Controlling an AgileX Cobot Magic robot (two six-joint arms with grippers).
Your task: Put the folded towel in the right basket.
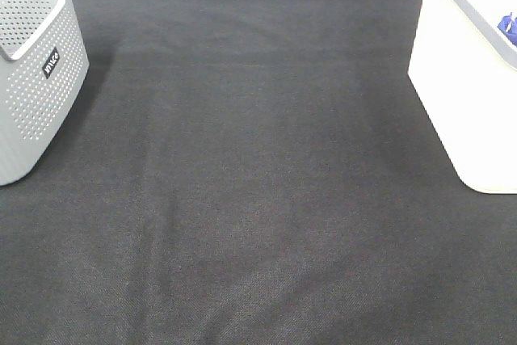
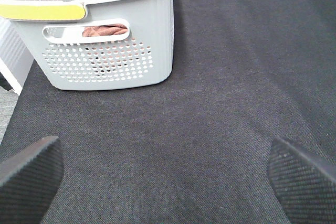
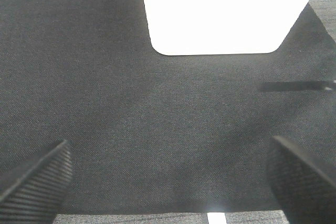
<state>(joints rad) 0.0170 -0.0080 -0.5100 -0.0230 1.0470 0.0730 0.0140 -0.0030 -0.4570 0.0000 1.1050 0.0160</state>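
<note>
No folded towel lies on the dark bench [image 1: 258,199]; cloth shows only inside the grey basket [image 2: 110,40] at far left. It should be soft and light: pinch a folded edge. The white basket [image 1: 464,86] on the right is cropped, its contents barely visible. The left pincer [image 2: 168,182] and the right pincer [image 3: 168,182] are both spread and empty.

The dark tabletop [image 1: 258,199] lay open across its middle; only the grey basket [image 1: 36,70] at left and white basket [image 1: 468,78] at right bounded passage.
</note>
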